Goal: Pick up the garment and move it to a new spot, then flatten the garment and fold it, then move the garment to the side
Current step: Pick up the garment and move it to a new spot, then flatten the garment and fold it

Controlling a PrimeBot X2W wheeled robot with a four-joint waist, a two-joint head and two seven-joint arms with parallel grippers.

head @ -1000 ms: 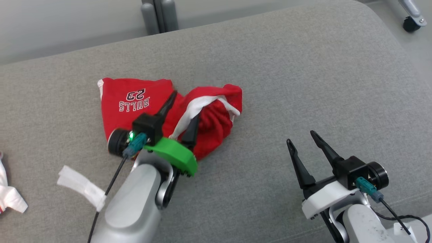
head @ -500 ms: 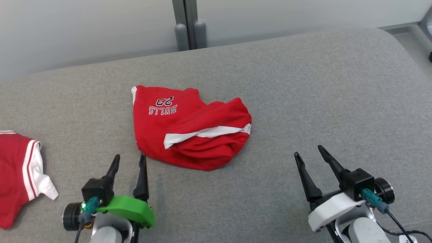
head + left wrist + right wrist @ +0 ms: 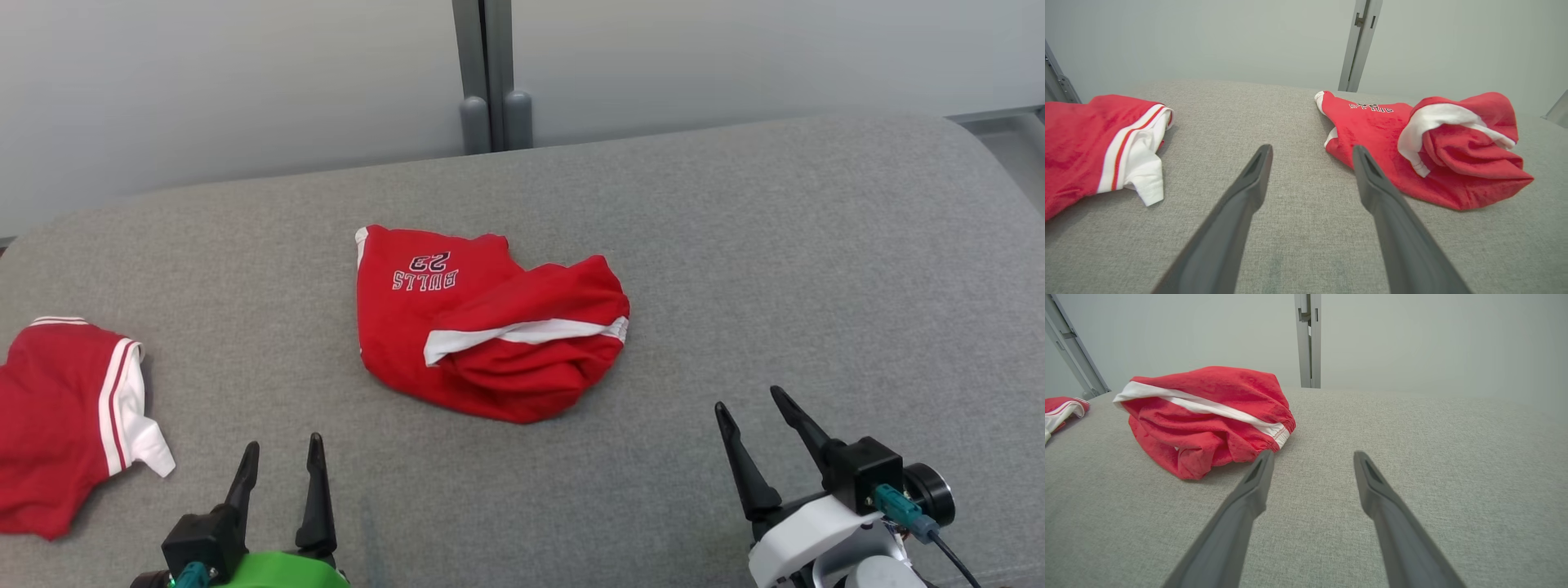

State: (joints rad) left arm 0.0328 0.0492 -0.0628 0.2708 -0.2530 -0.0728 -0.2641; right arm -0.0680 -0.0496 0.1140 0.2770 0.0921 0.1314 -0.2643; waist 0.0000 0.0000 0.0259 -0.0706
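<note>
Roughly crosswise red garment (image 3: 490, 367), lettering (image 3: 424, 273) upside-down

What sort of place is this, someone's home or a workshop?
Probably a test room rather than a home: a grey padded surface, plain pale wall panels joined by a metal post, and red sports shorts lying on the padding.

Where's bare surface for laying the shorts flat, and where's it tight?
Widest bare patch: grey cushion right of the red Bulls shorts, out to its rounded right edge, beyond the right gripper. A narrower strip lies between the shorts and the back wall. Tightest: the left, where the red-and-white shirt sits near the left gripper.
</note>
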